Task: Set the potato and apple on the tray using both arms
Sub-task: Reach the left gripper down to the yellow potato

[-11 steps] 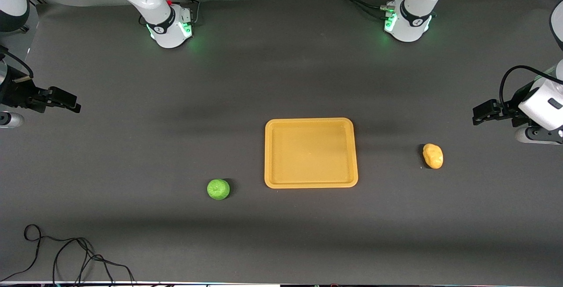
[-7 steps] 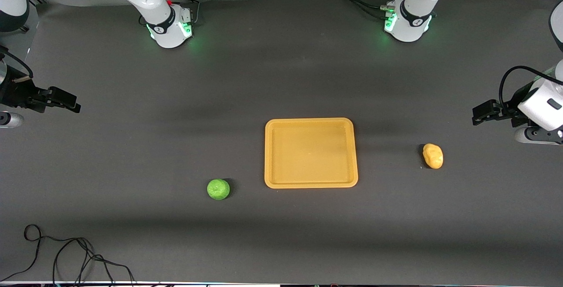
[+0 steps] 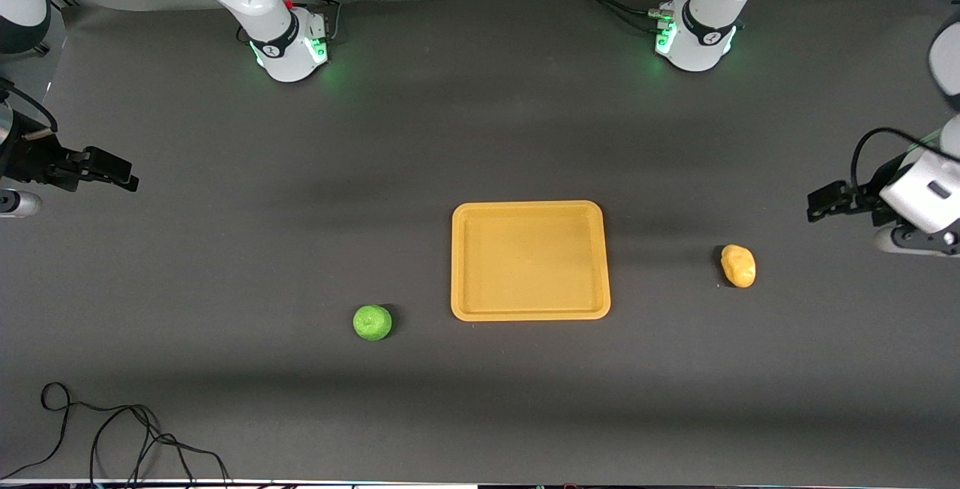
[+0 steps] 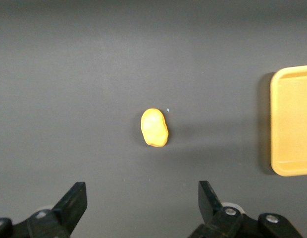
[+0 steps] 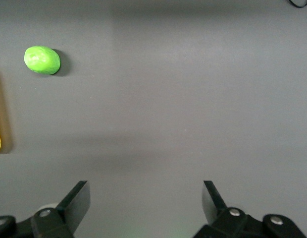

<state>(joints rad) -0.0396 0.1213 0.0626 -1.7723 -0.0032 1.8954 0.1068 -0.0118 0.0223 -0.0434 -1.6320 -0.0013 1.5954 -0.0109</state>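
Observation:
The orange-yellow tray (image 3: 529, 211) lies flat at the middle of the table, with nothing on it. The green apple (image 3: 372, 322) sits on the mat beside the tray toward the right arm's end, a little nearer the front camera. The yellow-orange potato (image 3: 738, 265) lies beside the tray toward the left arm's end. My left gripper (image 3: 819, 202) is open and empty, up over the mat at the left arm's end, apart from the potato (image 4: 154, 127). My right gripper (image 3: 120, 174) is open and empty over the mat at the right arm's end, well apart from the apple (image 5: 42, 60).
A loose black cable (image 3: 112, 433) lies on the mat near the front edge at the right arm's end. The two arm bases (image 3: 289, 46) (image 3: 694, 39) stand along the table's back edge. The tray's edge shows in the left wrist view (image 4: 292, 121).
My left gripper has shifted slightly, its wrist sinking a little. The right arm, the fruits and the tray have not moved.

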